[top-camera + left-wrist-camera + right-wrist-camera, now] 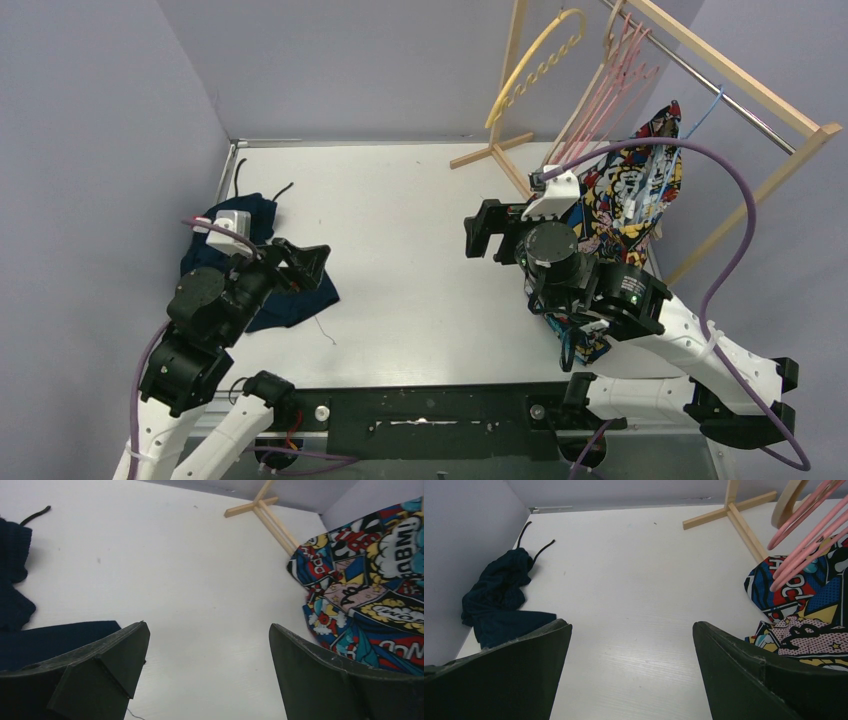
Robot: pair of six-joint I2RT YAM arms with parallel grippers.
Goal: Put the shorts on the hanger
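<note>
Grasping the crumpled navy shorts (258, 215) comes first: left gripper (303, 263) and right gripper (487, 232) both gape empty, pink hanger (603, 88) waiting on the rack (760, 95).

White table (420, 230) carries crumpled navy shorts (262, 212) and a wooden rack (495, 152).

- The comic garment (360, 595) carries lettering in the left wrist view. A white burst (402, 550) near its top reads roughly "BOOM!", with tilted letters.
- A yellow burst (387, 611) below it holds upside-down letters, seemingly "WOW!".
- A red panel (402, 650) at the lower right shows white letters cut off at the edge, perhaps "WOW".
- In the right wrist view, a red band (791, 585) on the garment reads "HOC"; the rest is folded away.
- In the top view the print is too small to read.
</note>
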